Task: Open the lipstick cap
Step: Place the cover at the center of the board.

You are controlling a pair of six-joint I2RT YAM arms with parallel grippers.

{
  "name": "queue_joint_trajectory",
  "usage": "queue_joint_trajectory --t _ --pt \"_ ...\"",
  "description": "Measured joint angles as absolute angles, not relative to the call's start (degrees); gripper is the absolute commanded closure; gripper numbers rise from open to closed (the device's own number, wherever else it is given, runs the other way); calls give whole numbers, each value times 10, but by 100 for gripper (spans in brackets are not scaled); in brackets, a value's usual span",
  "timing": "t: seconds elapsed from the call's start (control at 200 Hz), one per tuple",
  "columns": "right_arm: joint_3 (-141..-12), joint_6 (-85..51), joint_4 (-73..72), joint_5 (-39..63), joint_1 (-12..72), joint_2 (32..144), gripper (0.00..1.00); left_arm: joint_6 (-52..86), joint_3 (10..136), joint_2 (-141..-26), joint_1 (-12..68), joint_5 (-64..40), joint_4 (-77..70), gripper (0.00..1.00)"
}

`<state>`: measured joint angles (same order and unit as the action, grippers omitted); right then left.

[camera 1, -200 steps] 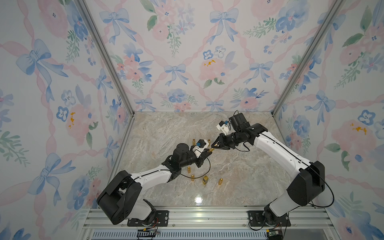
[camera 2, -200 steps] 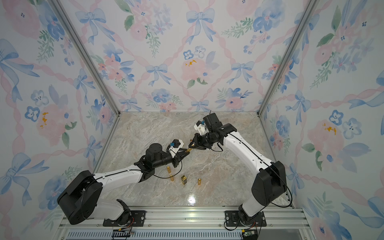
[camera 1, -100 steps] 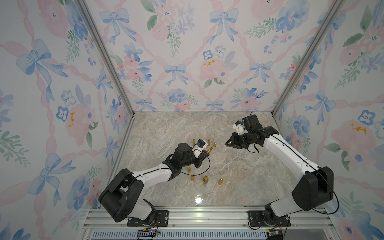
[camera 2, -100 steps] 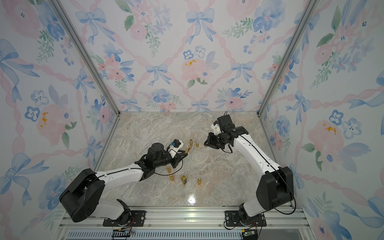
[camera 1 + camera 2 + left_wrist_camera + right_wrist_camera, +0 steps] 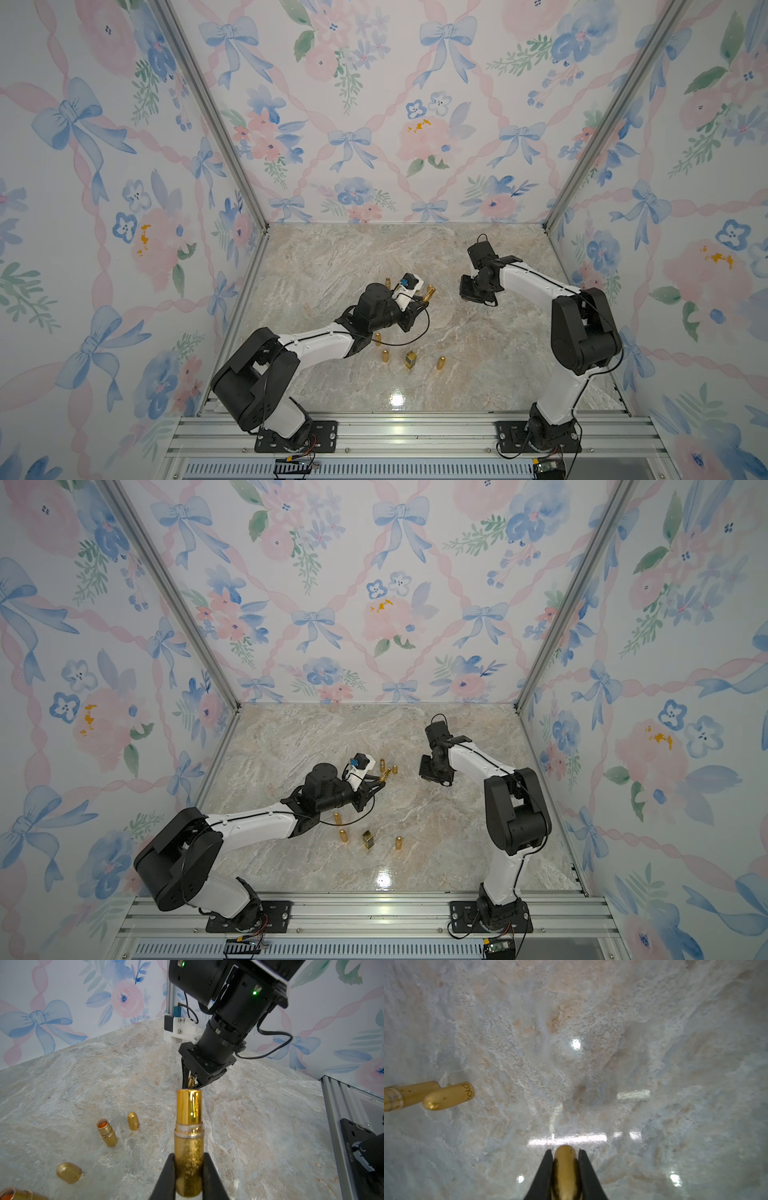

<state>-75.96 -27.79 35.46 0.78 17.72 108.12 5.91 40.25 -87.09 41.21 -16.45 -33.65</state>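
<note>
the cap is already off, so the trouble left lies in the holding and the putting down.

the right tool [image 5: 565, 1151] is closed tight on the cap [image 5: 564, 1167], whose rounded end pokes out just past the tips and faces the desk [image 5: 591, 1043]. whether it touches the desk cannot be told. i judge this the weak spot. a dome set down first gives no flat footing, and on that glossy surface a released cap would likely tip and roll. the cap's sides are smooth and curved too, so it could also squirt out of the grip early.

the left tool [image 5: 188, 1155] is clamped on the lipstick [image 5: 188, 1122] at its glittered base only. most of the tube stands out well beyond the tips, aimed toward the right tool. a grip that low gives any knock plenty of leverage, so a brush against the other arm could twist the tube or lever it loose.

to one side of the left tool stand an open lipstick [image 5: 107, 1133] and a loose cap [image 5: 133, 1121], with another cap [image 5: 68, 1172] standing nearer its base. beside the right tool stands a cap marked "bold" [image 5: 449, 1096], well apart from the tips. a careless sweep or a rolling cap could topple the standing pieces.
</note>
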Motion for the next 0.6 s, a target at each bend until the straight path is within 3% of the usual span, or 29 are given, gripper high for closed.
queue_joint_trajectory --t 0.6 --pt "-860 -248 332 -58 201 1189 79 78 403 -882 413 -143 -373 100"
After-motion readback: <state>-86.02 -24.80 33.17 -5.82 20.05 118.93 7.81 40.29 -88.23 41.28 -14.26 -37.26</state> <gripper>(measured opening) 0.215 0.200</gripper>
